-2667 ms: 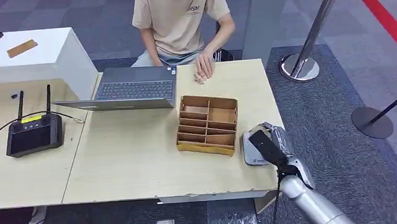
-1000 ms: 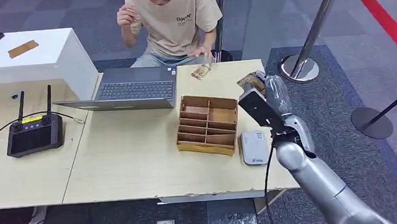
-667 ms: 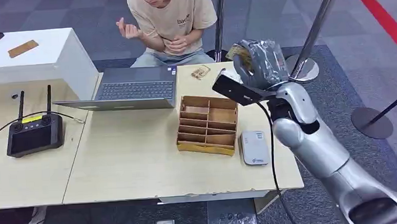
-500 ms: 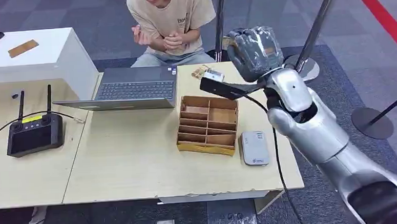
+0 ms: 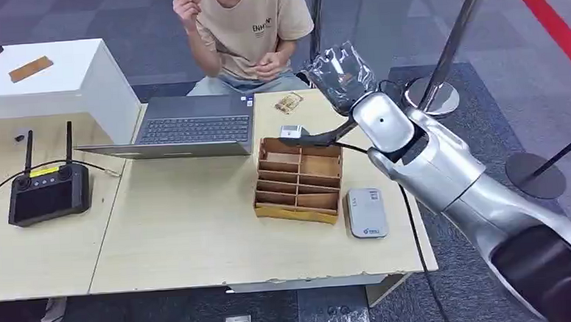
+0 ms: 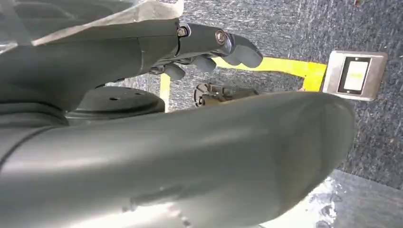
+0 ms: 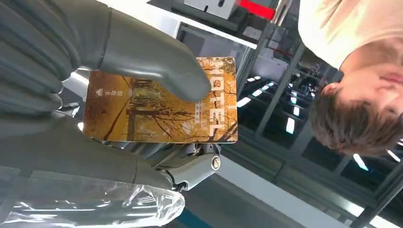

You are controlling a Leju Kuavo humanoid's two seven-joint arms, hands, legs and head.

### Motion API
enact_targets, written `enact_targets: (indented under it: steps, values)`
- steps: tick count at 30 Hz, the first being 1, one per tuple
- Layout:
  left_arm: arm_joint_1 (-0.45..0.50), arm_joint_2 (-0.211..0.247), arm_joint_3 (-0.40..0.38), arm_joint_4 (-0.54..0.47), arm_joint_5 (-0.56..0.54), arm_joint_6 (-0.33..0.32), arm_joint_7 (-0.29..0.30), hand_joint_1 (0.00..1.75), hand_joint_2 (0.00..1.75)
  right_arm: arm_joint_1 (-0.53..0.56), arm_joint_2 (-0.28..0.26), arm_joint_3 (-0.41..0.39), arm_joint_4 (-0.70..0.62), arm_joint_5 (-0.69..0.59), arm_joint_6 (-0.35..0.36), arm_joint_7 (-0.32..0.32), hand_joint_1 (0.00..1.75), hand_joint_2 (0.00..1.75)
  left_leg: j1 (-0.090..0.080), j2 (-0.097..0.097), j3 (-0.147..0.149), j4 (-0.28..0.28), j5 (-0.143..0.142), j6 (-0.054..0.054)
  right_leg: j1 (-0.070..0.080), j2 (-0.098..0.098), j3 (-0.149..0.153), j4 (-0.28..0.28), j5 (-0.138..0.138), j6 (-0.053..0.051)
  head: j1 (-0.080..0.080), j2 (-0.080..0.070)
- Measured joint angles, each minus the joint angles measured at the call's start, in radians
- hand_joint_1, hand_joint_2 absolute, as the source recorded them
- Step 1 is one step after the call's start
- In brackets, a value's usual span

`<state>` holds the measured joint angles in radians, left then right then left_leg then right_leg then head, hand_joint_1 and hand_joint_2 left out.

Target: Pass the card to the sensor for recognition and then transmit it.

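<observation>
Right hand, wrapped in clear plastic, is raised in the upper middle of the head view, grasping the card under its thumb with most of the card's printed face left bare, probably so the person seated beyond the table can take it. In the wrist view the card's long axis runs across the frame, its free end pointing toward the person. The sensor lies at lower centre-right. Left hand hangs loose, grasping nothing.

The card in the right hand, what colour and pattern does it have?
Orange-gold with an autumn tree scene; the card shows best in the right wrist view.
</observation>
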<state>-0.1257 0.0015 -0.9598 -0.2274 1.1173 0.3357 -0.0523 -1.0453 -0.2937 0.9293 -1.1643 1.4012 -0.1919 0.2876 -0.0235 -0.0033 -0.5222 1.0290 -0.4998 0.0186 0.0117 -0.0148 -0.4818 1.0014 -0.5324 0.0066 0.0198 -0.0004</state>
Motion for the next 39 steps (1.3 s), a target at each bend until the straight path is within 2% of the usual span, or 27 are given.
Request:
enact_targets:
  steps: [6, 13, 24, 39]
  values:
    - [0.001, 0.003, 0.0, 0.0, 0.0, 0.0, 0.0, 0.0, 0.0, -0.009, 0.001, 0.033, 0.034, 0.003, -0.002, 0.003, 1.75, 1.75, 0.0, 0.0, 0.0, 0.0, 0.0, 0.0, 0.0, 0.0, 0.0, 0.0, 0.0, 0.0, 0.0, 0.0]
    - [0.016, 0.008, 0.0, 0.001, 0.004, 0.001, 0.012, 0.0, 0.0, -0.018, -0.015, 0.061, 0.054, 0.066, -0.001, -0.01, 1.75, 1.75, 0.0, 0.0, 0.0, 0.0, 0.0, 0.0, 0.0, 0.0, 0.0, 0.0, 0.0, 0.0, 0.0, 0.0]
    - [0.018, 0.013, 0.0, 0.003, 0.003, -0.016, -0.005, 0.0, 0.0, -0.003, -0.038, 0.07, 0.055, 0.082, 0.031, -0.01, 1.75, 1.75, 0.0, 0.0, 0.0, 0.0, 0.0, 0.0, 0.0, 0.0, 0.0, 0.0, 0.0, 0.0, 0.0, 0.0]
    - [0.018, 0.018, -0.006, 0.003, -0.014, -0.013, 0.019, 0.0, 0.0, 0.012, -0.05, 0.07, 0.055, 0.082, 0.057, -0.01, 1.75, 1.75, 0.0, 0.001, 0.0, 0.0, 0.0, 0.0, 0.0, 0.0, 0.0, 0.0, 0.0, 0.0, 0.0, 0.0]
